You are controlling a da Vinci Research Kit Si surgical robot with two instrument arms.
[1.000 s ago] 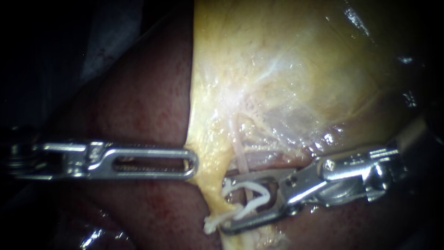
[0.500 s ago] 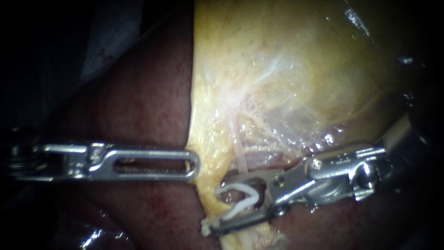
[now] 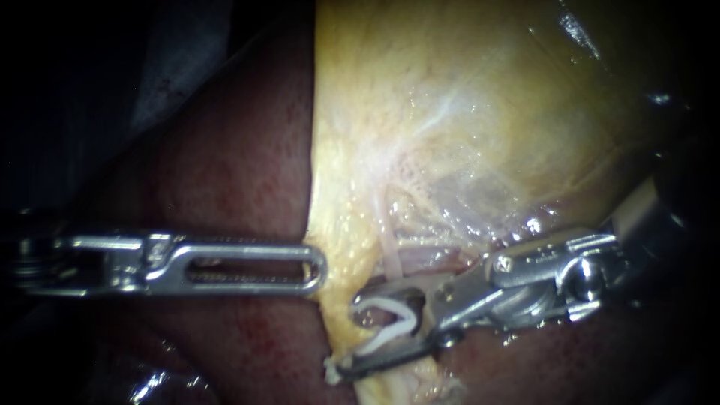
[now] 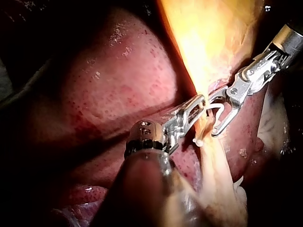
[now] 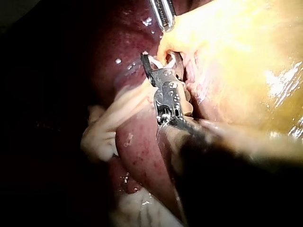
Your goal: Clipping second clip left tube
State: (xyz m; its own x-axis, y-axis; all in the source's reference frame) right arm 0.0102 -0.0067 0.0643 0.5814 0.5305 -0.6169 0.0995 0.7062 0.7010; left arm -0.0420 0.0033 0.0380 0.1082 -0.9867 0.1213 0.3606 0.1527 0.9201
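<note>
My right instrument point(image 3: 349, 334) holds its jaws apart, both bearing on the bent white clip point(image 3: 390, 304) seated between them. The clip straddles the pale tube point(image 3: 388, 251) just below the gallbladder point(image 3: 450, 112). My left instrument point(image 3: 319, 268), jaws pressed together, touches the gallbladder's edge with its tip, dark red liver point(image 3: 225, 165) behind it.

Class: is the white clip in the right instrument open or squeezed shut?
Open: the clip held by the right instrument shows two legs spread apart, with a gap between them.

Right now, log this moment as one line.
left instrument jaws: shut on yellow tissue | right instrument jaws: holding white clip, open around tube | clip: not yet closed
</note>
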